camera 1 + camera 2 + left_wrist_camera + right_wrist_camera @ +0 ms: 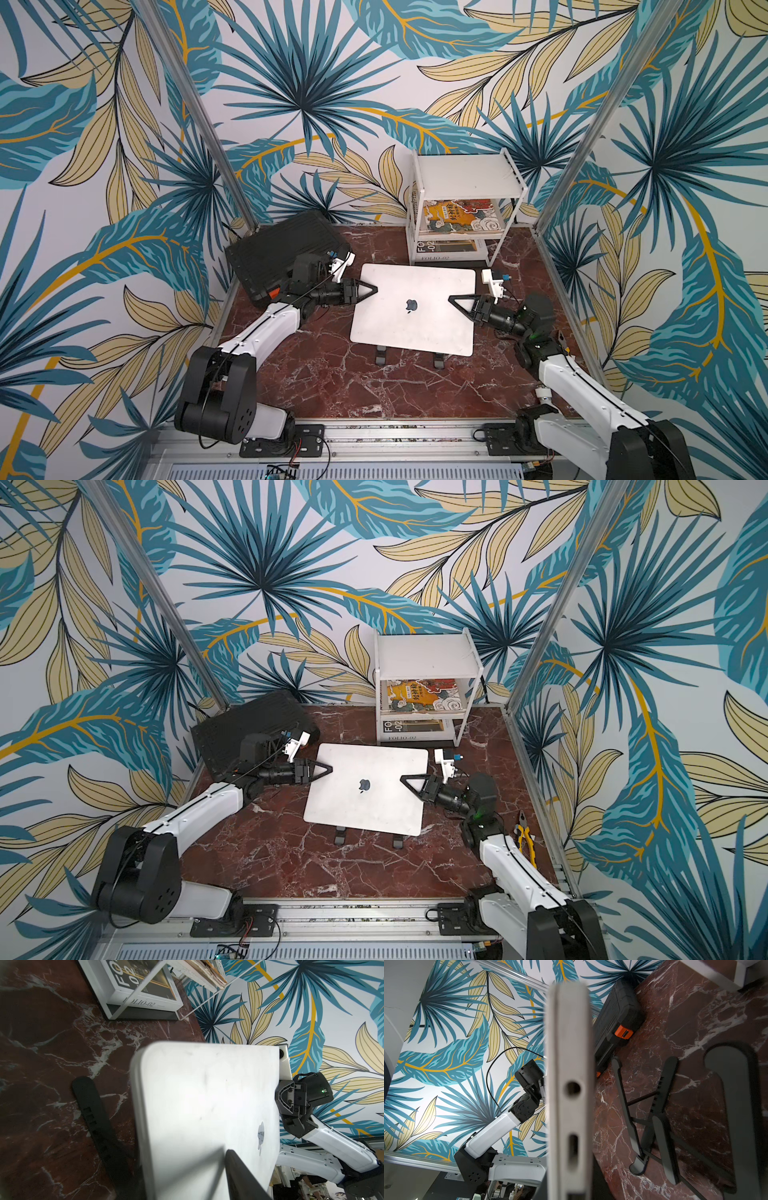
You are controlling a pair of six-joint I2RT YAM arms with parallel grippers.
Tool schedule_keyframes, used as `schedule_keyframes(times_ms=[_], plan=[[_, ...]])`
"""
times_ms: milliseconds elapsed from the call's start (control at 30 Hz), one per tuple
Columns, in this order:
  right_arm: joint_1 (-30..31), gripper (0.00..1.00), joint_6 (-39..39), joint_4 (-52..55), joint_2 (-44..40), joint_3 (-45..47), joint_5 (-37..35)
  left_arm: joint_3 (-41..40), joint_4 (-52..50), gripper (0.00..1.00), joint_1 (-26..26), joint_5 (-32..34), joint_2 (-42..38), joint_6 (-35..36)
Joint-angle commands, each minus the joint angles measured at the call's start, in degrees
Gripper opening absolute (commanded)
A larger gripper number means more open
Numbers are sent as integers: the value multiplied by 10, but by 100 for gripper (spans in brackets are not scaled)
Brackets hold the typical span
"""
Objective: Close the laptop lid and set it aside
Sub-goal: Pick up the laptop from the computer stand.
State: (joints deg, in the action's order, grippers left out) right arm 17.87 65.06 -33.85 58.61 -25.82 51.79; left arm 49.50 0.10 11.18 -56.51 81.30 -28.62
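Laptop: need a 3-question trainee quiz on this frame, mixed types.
1. True or false: the laptop lid stands open.
2. What pokes out under the near edge of the laptop? A) black stand B) a book C) pliers
3. Short answer: which hand reaches the laptop from the side where the black case lies?
Key: 1 false; 2 A; 3 left hand.

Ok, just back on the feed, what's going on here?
The laptop is closed and lies flat above the black laptop stand mid-table. The left gripper and right gripper meet its opposite side edges. Whether either is clamped is unclear. It hasn't been set aside yet.
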Motion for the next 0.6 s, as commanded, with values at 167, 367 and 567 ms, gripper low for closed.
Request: schedule_keyframes(times_ms=[167,367,567], plan=[[5,0,13,-37,-5,-81,27,-29,227,58,-48,-101,-13,-127],[-2,0,36,-74,22,-106,21,-93,657,54,-48,-128,76,-423],[-20,0,60,-125,72,-144,25,-76,778,49,-42,-119,107,-533]])
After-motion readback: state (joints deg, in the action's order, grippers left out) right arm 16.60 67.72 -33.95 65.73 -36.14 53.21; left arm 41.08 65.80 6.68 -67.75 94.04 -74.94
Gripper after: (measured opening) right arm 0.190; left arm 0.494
